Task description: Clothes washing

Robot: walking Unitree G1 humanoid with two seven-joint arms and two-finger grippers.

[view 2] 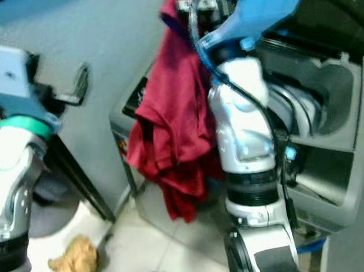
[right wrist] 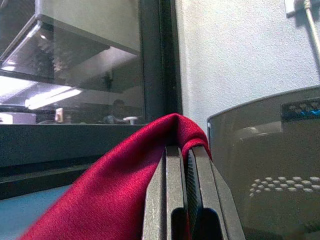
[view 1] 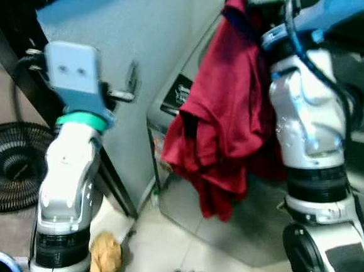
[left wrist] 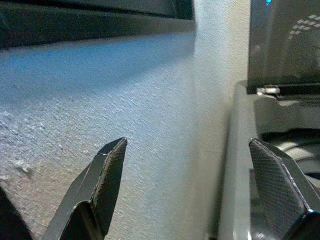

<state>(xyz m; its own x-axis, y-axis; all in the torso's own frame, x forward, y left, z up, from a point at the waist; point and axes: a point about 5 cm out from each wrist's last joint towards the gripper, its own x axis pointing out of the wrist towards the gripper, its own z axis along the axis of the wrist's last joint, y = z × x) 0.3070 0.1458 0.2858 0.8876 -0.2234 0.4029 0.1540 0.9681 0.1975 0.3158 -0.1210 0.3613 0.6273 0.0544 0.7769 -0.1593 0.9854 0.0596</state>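
Right gripper (right wrist: pixel 182 190) clamped crumpled dark-red cloth garment (view 1: pixel 222 129) at frame top; left gripper (left wrist: pixel 200 170) gaped empty. Loading step; next, lower into grey top-loading washer (view 2: pixel 335 155).

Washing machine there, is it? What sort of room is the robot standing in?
Probably a home laundry corner: a top-loading washing machine stands open against the wall, the right gripper holds up a red garment, and a floor fan sits nearby.

One red garment (view 1: pixel 222 126) in the right gripper (right wrist: pixel 186 150), one washing machine (view 2: pixel 323 131) beside it, one fan (view 1: pixel 11 165) and one tan rag (view 1: pixel 105 255) below the left gripper (left wrist: pixel 200 165).
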